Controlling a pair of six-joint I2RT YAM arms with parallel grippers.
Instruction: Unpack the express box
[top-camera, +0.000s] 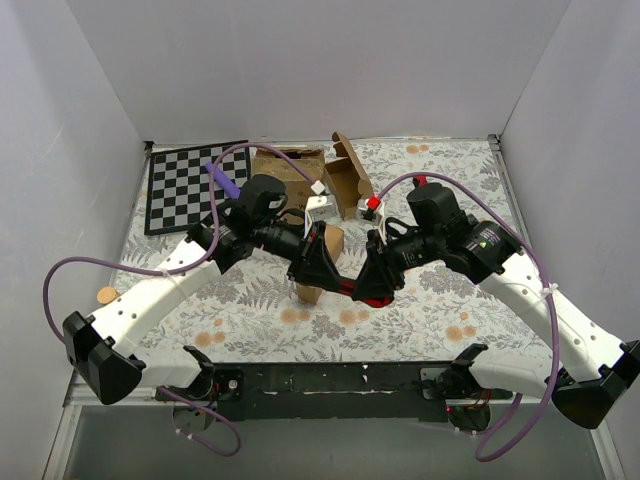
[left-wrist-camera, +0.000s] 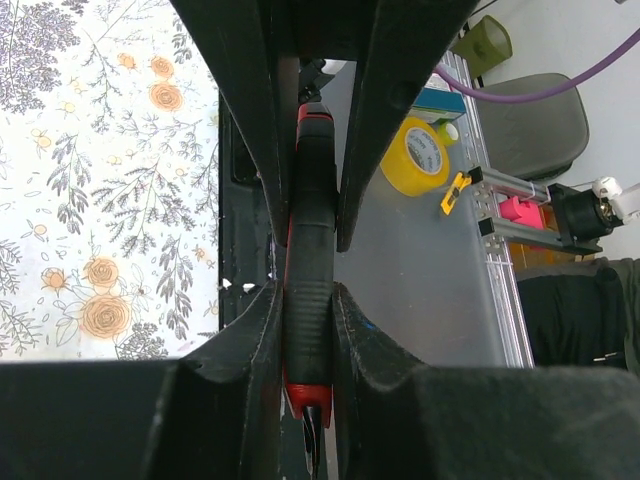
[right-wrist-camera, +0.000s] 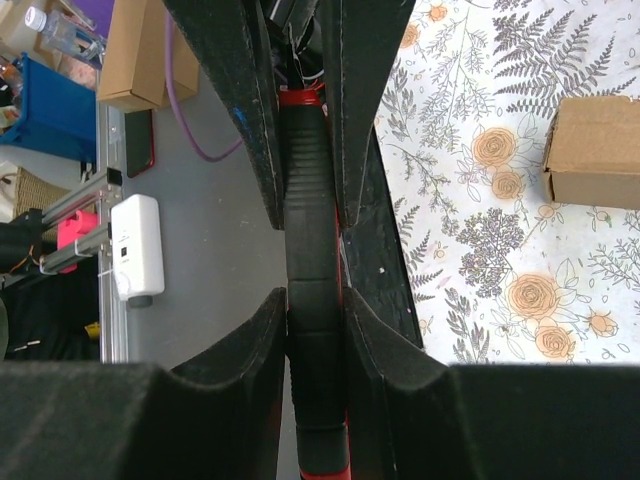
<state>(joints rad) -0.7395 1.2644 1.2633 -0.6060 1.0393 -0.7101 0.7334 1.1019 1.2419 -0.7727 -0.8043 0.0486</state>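
Observation:
Both grippers are shut on one red-and-black cutter (top-camera: 345, 287) and hold it between them above the middle of the table. My left gripper (top-camera: 312, 268) grips it in the left wrist view (left-wrist-camera: 308, 300). There the cutter (left-wrist-camera: 310, 200) runs up into the right gripper's fingers, with its dark tip low between my pads. My right gripper (top-camera: 375, 278) grips the black handle (right-wrist-camera: 312, 200) in the right wrist view (right-wrist-camera: 315, 300). The express box (top-camera: 331, 242), plain brown, lies under the left gripper, partly hidden. It shows closed on the cloth in the right wrist view (right-wrist-camera: 595, 150).
A larger brown carton (top-camera: 290, 165) and an open brown mailer (top-camera: 347, 178) stand at the back. A chessboard mat (top-camera: 185, 185) lies back left with a purple pen (top-camera: 222, 180). A small red item (top-camera: 373, 205) lies by the mailer. The black table rail (top-camera: 330, 378) runs along the near edge.

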